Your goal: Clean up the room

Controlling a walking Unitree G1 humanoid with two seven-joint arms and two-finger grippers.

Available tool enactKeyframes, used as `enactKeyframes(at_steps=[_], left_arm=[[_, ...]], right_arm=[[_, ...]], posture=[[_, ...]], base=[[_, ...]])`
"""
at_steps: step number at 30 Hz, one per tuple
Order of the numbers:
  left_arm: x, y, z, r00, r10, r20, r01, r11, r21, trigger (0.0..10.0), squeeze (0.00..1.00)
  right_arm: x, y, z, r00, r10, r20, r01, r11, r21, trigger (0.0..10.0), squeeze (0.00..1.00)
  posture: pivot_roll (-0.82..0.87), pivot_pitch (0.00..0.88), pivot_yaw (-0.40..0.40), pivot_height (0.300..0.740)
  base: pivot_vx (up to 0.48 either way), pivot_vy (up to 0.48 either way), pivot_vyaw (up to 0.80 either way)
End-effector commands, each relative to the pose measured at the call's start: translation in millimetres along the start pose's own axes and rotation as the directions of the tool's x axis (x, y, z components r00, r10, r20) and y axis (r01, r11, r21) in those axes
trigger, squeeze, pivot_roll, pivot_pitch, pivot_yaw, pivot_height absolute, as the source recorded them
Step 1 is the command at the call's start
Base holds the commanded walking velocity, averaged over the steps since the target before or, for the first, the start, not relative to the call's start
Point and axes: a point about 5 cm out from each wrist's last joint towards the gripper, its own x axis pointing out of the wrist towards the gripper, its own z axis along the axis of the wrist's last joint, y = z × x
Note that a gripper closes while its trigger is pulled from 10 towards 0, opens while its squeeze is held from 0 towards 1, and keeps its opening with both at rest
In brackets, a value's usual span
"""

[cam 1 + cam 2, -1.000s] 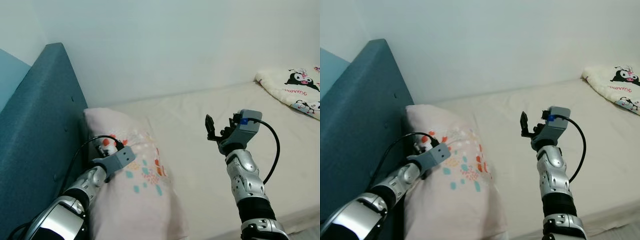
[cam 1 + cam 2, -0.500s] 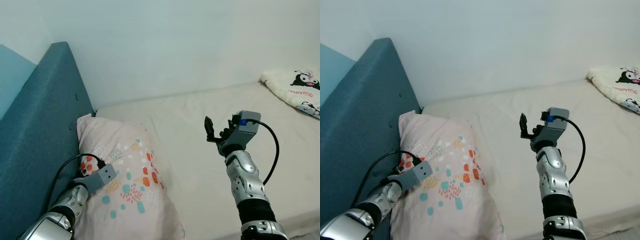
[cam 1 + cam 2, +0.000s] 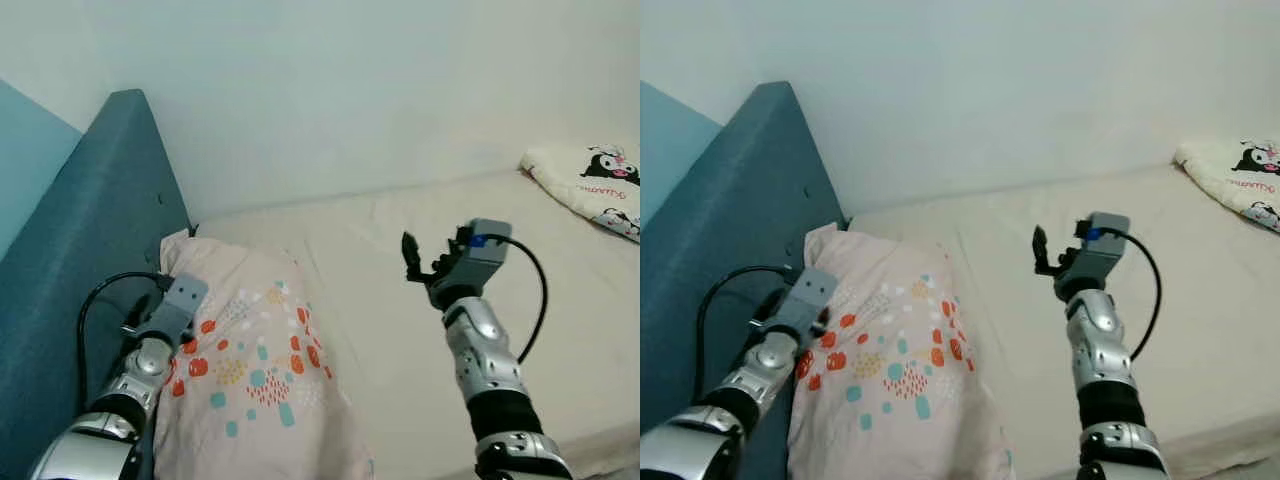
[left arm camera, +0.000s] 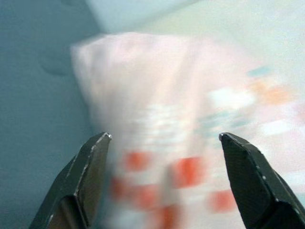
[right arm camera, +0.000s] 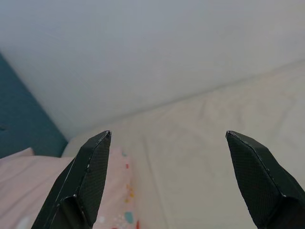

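A pale pink pillow [image 3: 255, 370] with red, teal and orange dots lies on the bed, its far corner against the headboard. My left gripper [image 4: 164, 138] is open at the pillow's headboard-side edge. The pillow [image 4: 190, 119] lies blurred ahead of its fingers, and nothing is between them. The left wrist [image 3: 180, 297] is above that side of the pillow. My right gripper [image 3: 424, 262] is raised over the mattress to the right of the pillow. It is open and holds nothing, and it faces the wall and the sheet.
A teal padded headboard [image 3: 90, 230] runs along the left. The cream sheet [image 3: 380, 220] covers the mattress up to the white wall. A white blanket with black cartoon prints [image 3: 590, 180] lies at the far right.
The pillow has settled flatter beside the headboard. My left arm has swung left to the pillow's headboard-side edge. The right arm has hardly moved. The camera has shifted a little.
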Motion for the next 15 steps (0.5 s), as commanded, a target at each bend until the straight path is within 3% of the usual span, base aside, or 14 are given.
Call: enactKeyframes(at_steps=[1, 3, 4, 6, 11, 15], left_arm=[[-7.5, -2.6, -17, 0.999, 0.003, -0.049, -0.012, 0.985, -0.173, 10.0, 0.0], [-9.7, -6.8, -21, 0.998, 0.006, -0.067, -0.021, 0.976, -0.218, 10.0, 0.0], [-13.0, -12.6, -30, 0.994, 0.007, -0.108, -0.04, 0.949, -0.312, 10.0, 0.0], [-13.5, -13.6, -31, 0.993, 0.006, -0.114, -0.044, 0.942, -0.331, 10.0, 0.0], [-19.5, -15.3, -38, 0.995, -0.004, -0.098, -0.043, 0.883, -0.468, 10.0, 0.0], [-20.6, -16.2, -38, 0.997, -0.026, -0.075, -0.015, 0.862, -0.506, 10.0, 0.0]], right_arm=[[3.4, 3.4, -2, 1.0, 0.004, -0.02, -0.005, 1.0, -0.012, 10.0, 0.0], [4.4, 3.6, -3, 1.0, 0.001, -0.031, -0.002, 1.0, -0.028, 10.0, 0.0], [6.3, 3.9, -4, 0.999, 0.0, -0.042, -0.001, 0.999, -0.032, 10.0, 0.0], [6.7, 3.9, -4, 0.999, 0.001, -0.043, -0.002, 1.0, -0.029, 10.0, 0.0], [11.1, 3.1, 0, 0.999, -0.003, -0.045, 0.002, 1.0, -0.025, 10.0, 0.0], [11.3, 2.4, -2, 0.998, -0.006, -0.055, 0.005, 1.0, -0.031, 10.0, 0.0]], posture=[[-0.13, 0.0, 0.008, 0.74], [-0.13, 0.0, 0.008, 0.74], [-0.13, 0.0, 0.004, 0.74], [-0.13, 0.0, 0.004, 0.74], [-0.12, 0.0, -0.001, 0.74], [-0.12, 0.0, -0.002, 0.74]], base=[[0.0, 0.0, 0.0], [0.0, 0.0, 0.0], [0.0, 0.0, 0.0], [0.0, 0.0, 0.0], [0.0, 0.0, 0.0], [0.0, 0.0, 0.0]])
